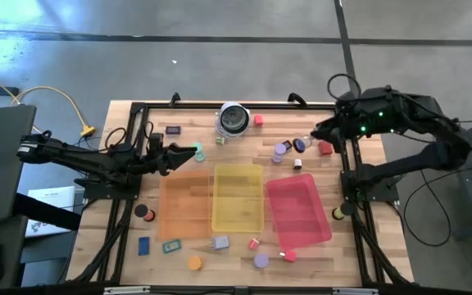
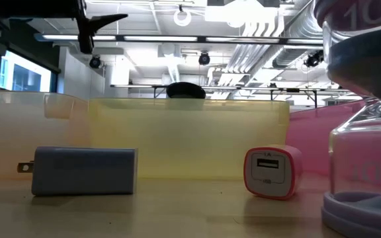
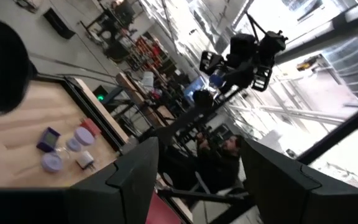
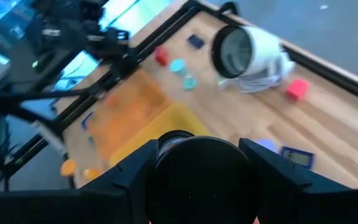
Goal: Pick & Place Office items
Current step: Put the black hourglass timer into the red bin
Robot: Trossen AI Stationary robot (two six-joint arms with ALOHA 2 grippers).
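Note:
My right gripper (image 4: 197, 186) is raised over the table's far right corner (image 1: 322, 135), shut on a black round piece (image 4: 197, 168). My left gripper (image 1: 188, 153) reaches in from the left, open and holding nothing, just left of a teal disc (image 1: 198, 151). Other office items lie scattered. Purple, blue and red bits (image 1: 289, 150) sit at the far right. A blue block (image 1: 143, 245), a teal block (image 1: 170, 244), an orange disc (image 1: 194, 262), a grey plug (image 2: 84, 170) and a pink plug (image 2: 272, 172) lie along the near edge. My right gripper pinches the black round piece by its opposite sides (image 4: 166, 163) between the two fingers. The fingers slant downward toward the table. The piece is lifted well clear of the tabletop, its round face toward the wrist camera.
Orange (image 1: 185, 205), yellow (image 1: 238, 197) and red (image 1: 297, 209) translucent trays lie side by side mid-table. A silver-and-black round object (image 1: 233, 119) stands at the far edge. A purple hourglass (image 2: 369, 132) stands near the front. Black frame bars (image 1: 347, 176) run along the table's sides.

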